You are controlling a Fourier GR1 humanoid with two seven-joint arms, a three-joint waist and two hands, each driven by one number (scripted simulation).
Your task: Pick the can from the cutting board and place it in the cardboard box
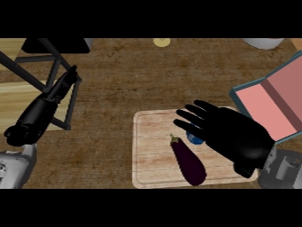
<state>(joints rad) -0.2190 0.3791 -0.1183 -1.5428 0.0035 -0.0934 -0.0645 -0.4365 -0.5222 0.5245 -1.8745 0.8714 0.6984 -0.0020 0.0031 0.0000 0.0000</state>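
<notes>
**Right hand over the board, can half hidden**

One board (156,150) on the counter, the landmark here. On it: one eggplant (188,162), lying lengthwise near the middle, and one can (195,138), a blue patch just right of the eggplant's stem, mostly covered. Above the board's right half: right hand (228,133), fingers spread and straight, grasping nothing. Right of the board, touching its upper corner: one box (280,99), pink inside, open. Well left of the board: left hand (55,95), fingers straight, empty, held above a dark rack (22,57).
</notes>
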